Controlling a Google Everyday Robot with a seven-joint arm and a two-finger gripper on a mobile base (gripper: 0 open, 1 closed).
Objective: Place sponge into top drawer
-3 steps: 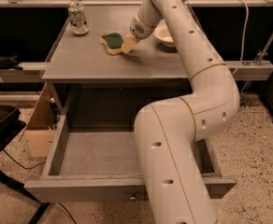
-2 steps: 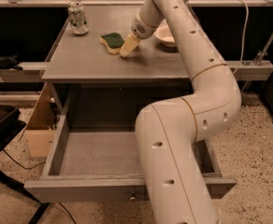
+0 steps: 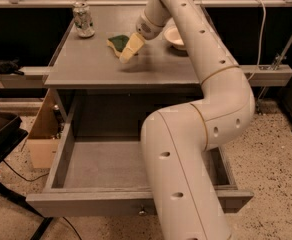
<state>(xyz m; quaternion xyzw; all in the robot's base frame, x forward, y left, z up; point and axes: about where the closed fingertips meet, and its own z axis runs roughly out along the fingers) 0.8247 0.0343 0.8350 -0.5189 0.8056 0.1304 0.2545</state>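
One pincer (image 3: pixel 127 49) at sponge (image 3: pixel 116 41), near bowl (image 3: pixel 174 37)

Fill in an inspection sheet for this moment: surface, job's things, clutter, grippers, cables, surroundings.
Surface: grey table, its top carrying the items below.
Job's things: sponge at the back of the tabletop, touching the gripper; resting, not lifted. Top drawer pulled open, sponge not in it.
Clutter: can back left; cream bowl back right.
Grippers: gripper at the sponge's right edge, over the tabletop.
Cables: white cable hanging at right.
Surroundings: cardboard box left of the drawer; speckled floor.
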